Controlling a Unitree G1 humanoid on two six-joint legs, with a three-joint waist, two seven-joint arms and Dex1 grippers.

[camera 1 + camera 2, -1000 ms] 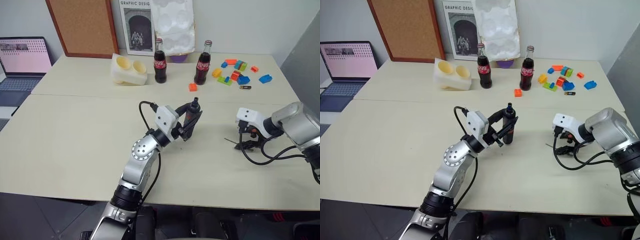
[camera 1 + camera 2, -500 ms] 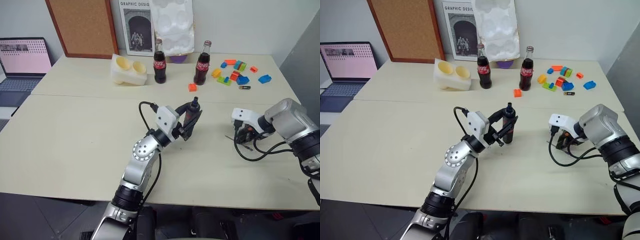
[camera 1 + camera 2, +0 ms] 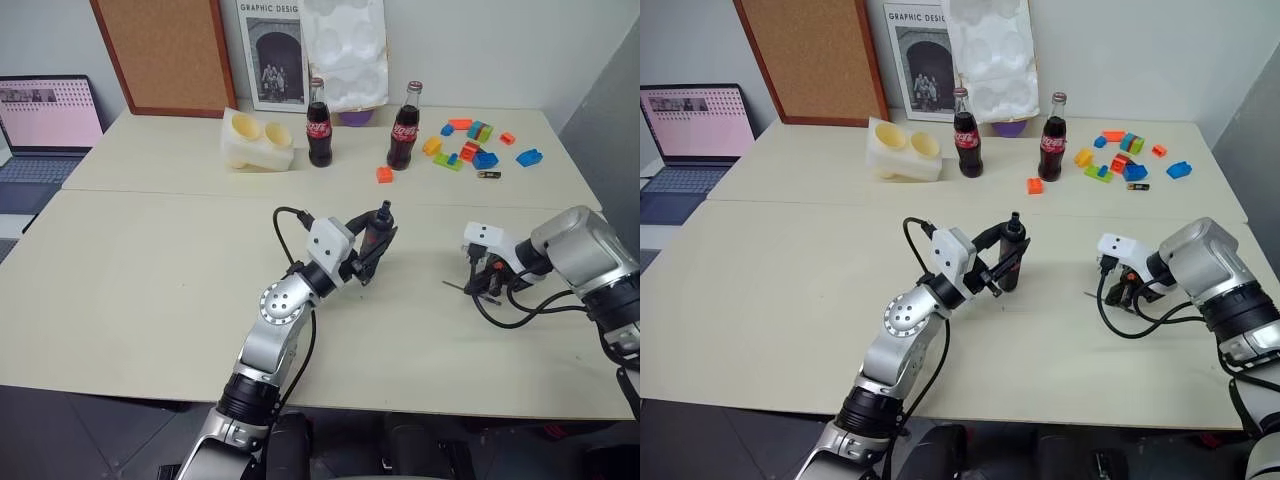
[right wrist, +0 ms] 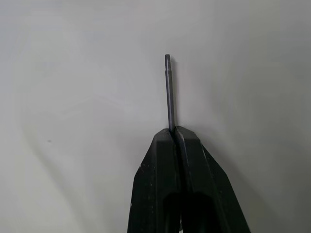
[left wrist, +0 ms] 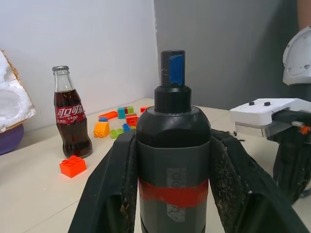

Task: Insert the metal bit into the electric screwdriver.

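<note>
Gripping metal bit (image 4: 169, 92), right gripper (image 4: 175, 132)

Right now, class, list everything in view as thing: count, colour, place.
table: one, cream, underneath everything.
laptop: one, open, far left.
cork board: one, brown, against back wall.
poster: one, black-and-white, back wall.
foam holder: one, cream, back centre.
cola bottles: two, dark, back centre.
toy bricks: several, mixed colours, back right.
electric screwdriver: one, black with red, upright in left fingers.
metal bit: one, grey, in right fingers.
left gripper: shut on screwdriver.
right gripper: shut on bit.
</note>
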